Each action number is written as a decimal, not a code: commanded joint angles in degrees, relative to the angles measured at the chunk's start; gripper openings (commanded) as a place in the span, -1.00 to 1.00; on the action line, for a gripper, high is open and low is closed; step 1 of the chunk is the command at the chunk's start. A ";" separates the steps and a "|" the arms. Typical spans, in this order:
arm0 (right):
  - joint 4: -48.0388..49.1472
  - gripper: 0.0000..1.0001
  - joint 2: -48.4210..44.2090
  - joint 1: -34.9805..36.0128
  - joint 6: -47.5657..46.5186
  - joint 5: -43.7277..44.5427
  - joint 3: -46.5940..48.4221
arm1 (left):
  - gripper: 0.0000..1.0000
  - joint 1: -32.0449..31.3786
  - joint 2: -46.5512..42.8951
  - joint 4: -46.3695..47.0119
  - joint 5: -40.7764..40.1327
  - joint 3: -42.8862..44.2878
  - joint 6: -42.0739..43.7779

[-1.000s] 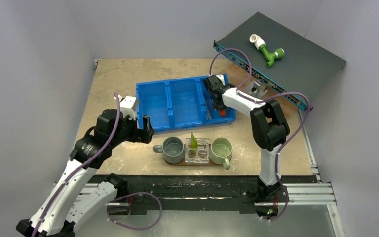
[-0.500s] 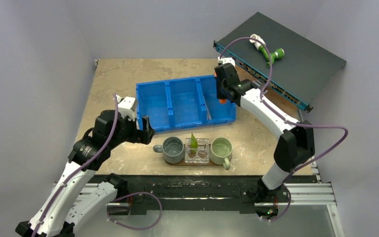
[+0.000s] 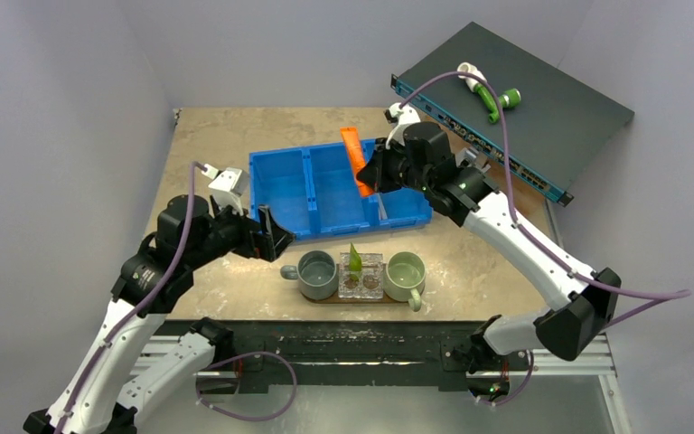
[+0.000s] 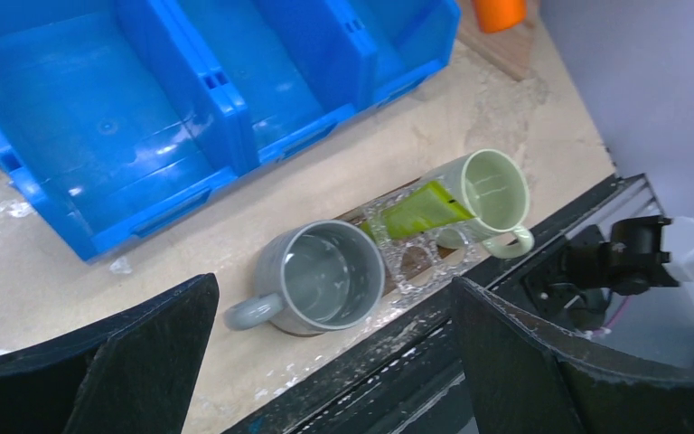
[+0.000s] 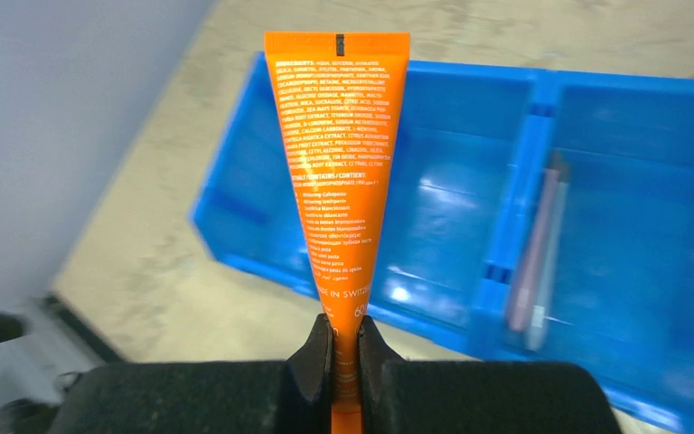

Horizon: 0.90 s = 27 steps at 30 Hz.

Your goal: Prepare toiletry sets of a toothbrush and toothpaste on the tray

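Observation:
My right gripper (image 3: pixel 368 177) (image 5: pixel 344 339) is shut on the narrow end of the orange toothpaste tube (image 3: pixel 354 155) (image 5: pixel 343 163) and holds it in the air over the blue bin (image 3: pixel 307 174) (image 5: pixel 524 154). Two toothbrushes (image 5: pixel 538 253) (image 3: pixel 380 207) lie in the bin's right compartment. The green toothpaste tube (image 3: pixel 354 259) (image 4: pixel 420 210) stands in a clear holder (image 3: pixel 362 282) (image 4: pixel 416 260) on the dark tray (image 3: pixel 370 299). My left gripper (image 3: pixel 267 237) (image 4: pixel 334 298) is open and empty, above and left of the tray.
A grey mug (image 3: pixel 316 274) (image 4: pixel 330 276) and a pale green mug (image 3: pixel 405 271) (image 4: pixel 492 192) flank the holder on the tray. A black network switch (image 3: pixel 542 113) at the back right carries a green-and-white pipe fitting (image 3: pixel 488 95).
My right gripper has lifted the orange tube out of the bin's right compartment and swung it left over the bin. My left gripper has shifted slightly.

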 commanded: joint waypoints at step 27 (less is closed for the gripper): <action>55.41 -0.90 -8.84 12.93 37.01 -20.92 -17.33 | 1.00 0.31 -1.32 26.50 24.66 -1.74 -27.05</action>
